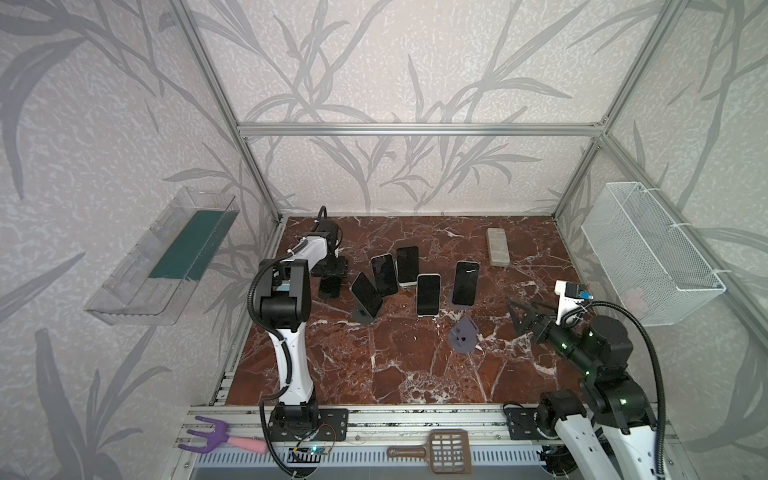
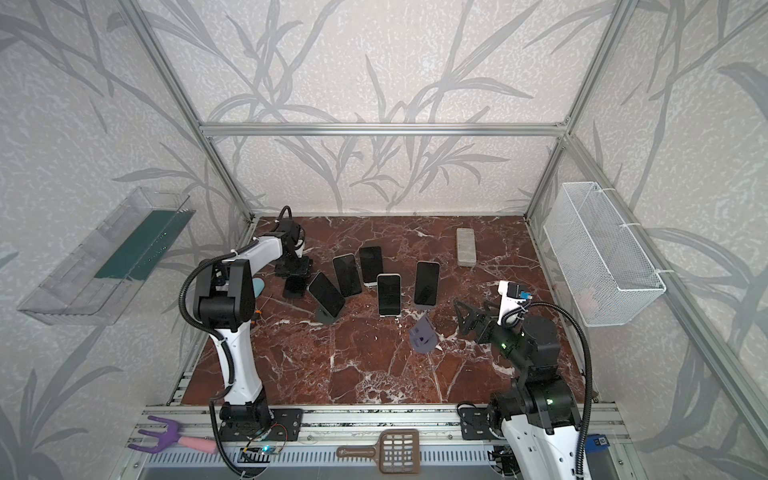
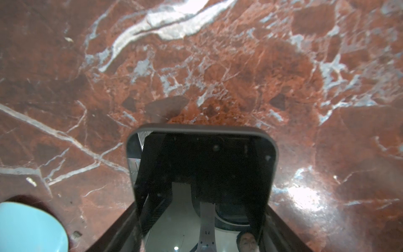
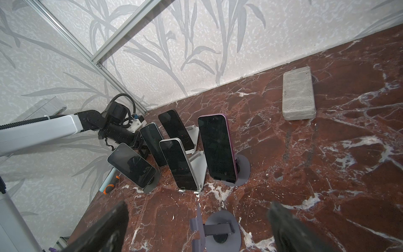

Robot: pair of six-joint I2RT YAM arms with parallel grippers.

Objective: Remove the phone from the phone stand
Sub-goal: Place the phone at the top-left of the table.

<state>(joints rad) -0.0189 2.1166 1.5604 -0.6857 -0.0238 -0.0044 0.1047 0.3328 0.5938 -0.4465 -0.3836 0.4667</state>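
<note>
A dark-screened phone (image 3: pixel 202 163) sits between the fingers of my left gripper (image 3: pixel 201 207), low over the red marble table at its far left. Both finger edges lie against the phone's sides. Both top views show that gripper (image 1: pixel 330 275) (image 2: pixel 296 275) above the phone (image 1: pixel 329 287). Several other phones lean on stands mid-table, such as one on a grey stand (image 1: pixel 365 293) and one in a purple case (image 4: pixel 218 148). An empty purple-grey phone stand (image 1: pixel 464 334) (image 4: pixel 218 231) stands nearer the front. Just right of it, my right gripper (image 1: pixel 524 315) (image 4: pixel 199 204) is open and holds nothing.
A grey block (image 1: pixel 498 246) lies at the back right. A light blue object (image 3: pixel 28 227) rests by the left edge, close to the held phone. A white wire basket (image 1: pixel 652 249) hangs on the right wall and a clear tray (image 1: pixel 162 257) on the left wall.
</note>
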